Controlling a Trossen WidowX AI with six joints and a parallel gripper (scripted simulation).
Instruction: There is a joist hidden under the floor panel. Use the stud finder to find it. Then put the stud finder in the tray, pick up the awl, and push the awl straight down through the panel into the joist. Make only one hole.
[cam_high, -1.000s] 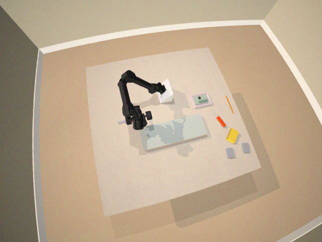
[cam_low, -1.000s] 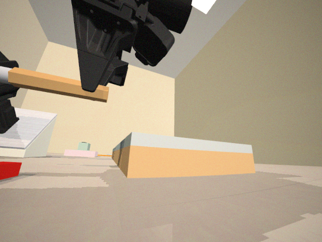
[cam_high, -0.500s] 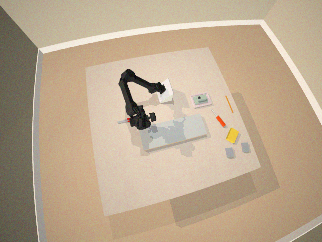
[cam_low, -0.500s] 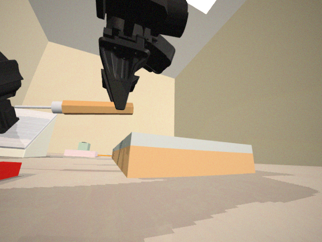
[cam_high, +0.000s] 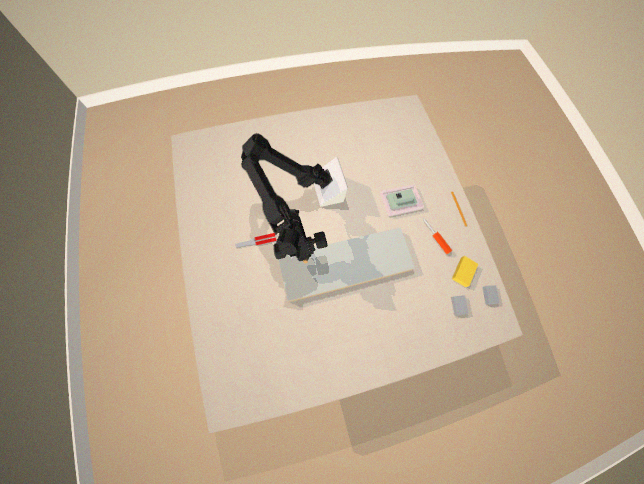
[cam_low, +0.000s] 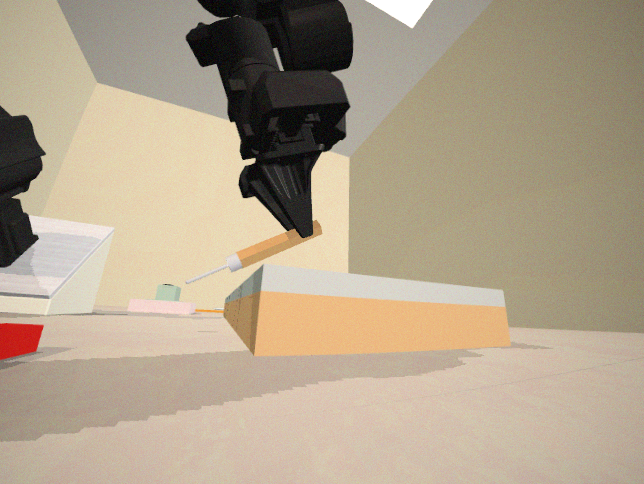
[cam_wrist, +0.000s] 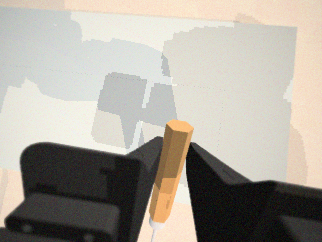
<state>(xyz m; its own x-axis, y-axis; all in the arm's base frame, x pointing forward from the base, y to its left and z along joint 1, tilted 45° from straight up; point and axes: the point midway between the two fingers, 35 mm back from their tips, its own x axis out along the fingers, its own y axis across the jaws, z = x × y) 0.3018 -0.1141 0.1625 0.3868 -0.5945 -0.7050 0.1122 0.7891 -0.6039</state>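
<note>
My gripper (cam_high: 305, 258) (cam_low: 303, 232) (cam_wrist: 174, 145) is shut on the awl's handle near its butt end. The awl (cam_low: 263, 250) (cam_wrist: 171, 162) has a tan hexagonal handle, pale collar and thin metal shaft. It is tilted, with its point lower and toward the left in the exterior view. The gripper is above the left end of the pale floor panel (cam_high: 388, 258) (cam_low: 385, 288) (cam_wrist: 250, 105) in the top view, and the awl does not touch the panel. The green stud finder (cam_high: 407, 197) (cam_low: 168, 292) lies in the pink tray (cam_high: 407, 210) (cam_low: 136, 306). The joist is hidden.
A red-handled tool (cam_high: 265, 241) (cam_low: 18, 340) lies left of the panel. A white wedge (cam_high: 335, 198) (cam_low: 78, 283) stands behind it. On the right are an orange stick (cam_high: 459, 209), a red-orange screwdriver (cam_high: 442, 243), a yellow block (cam_high: 465, 271) and two grey blocks (cam_high: 459, 306) (cam_high: 490, 295).
</note>
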